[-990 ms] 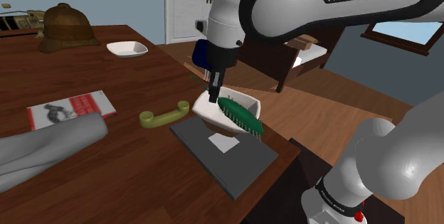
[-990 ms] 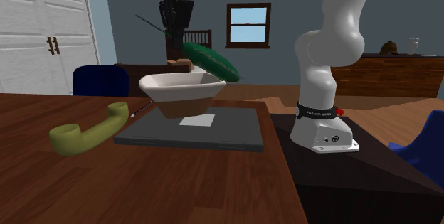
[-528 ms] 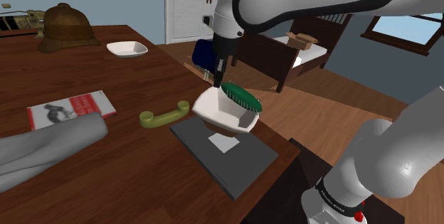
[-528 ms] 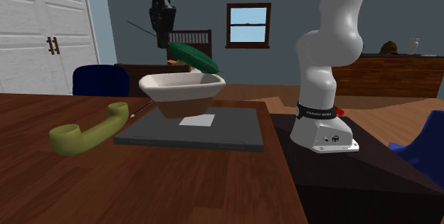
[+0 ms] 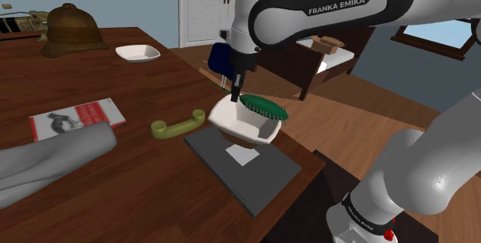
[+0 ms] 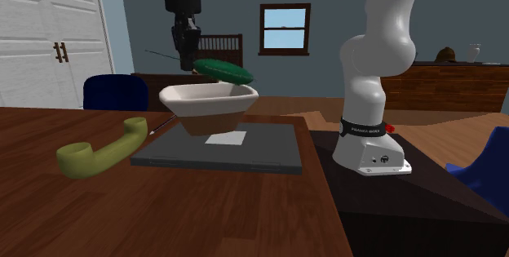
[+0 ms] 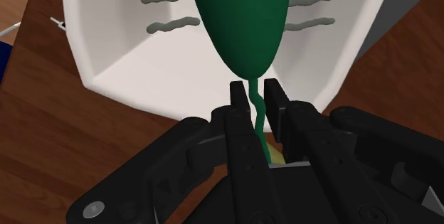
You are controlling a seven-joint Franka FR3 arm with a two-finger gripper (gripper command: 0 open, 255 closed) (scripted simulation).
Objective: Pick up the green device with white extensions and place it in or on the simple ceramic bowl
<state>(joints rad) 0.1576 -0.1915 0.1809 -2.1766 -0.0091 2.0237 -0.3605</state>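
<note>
Green device (image 5: 263,109) (image 6: 222,69) (image 7: 242,16): held in the air over the bowl (image 5: 220,116) (image 6: 208,104) (image 7: 114,38), roughly level and above its opening. In the second exterior view the body sits just above the bowl's rim. I cannot tell whether it touches the rim.

My claw (image 5: 236,93) (image 6: 186,56) (image 7: 250,91) is closed on the device's thin green stem, which is pinched between both fingers. The stem end lies over the bowl's near edge, and the broad end points across the bowl.

Pale wavy extensions (image 7: 171,25) stick out from both sides of the device, over the bowl's inside.

The bowl is white above and brown below, with rounded corners. It stands on a dark grey slab (image 5: 258,178) (image 6: 261,156) that lies flat on the wooden table (image 5: 139,195) (image 6: 204,214).

An olive telephone handset (image 5: 177,126) (image 6: 98,153) lies on the table beside the bowl, off the slab and touching neither.
</note>
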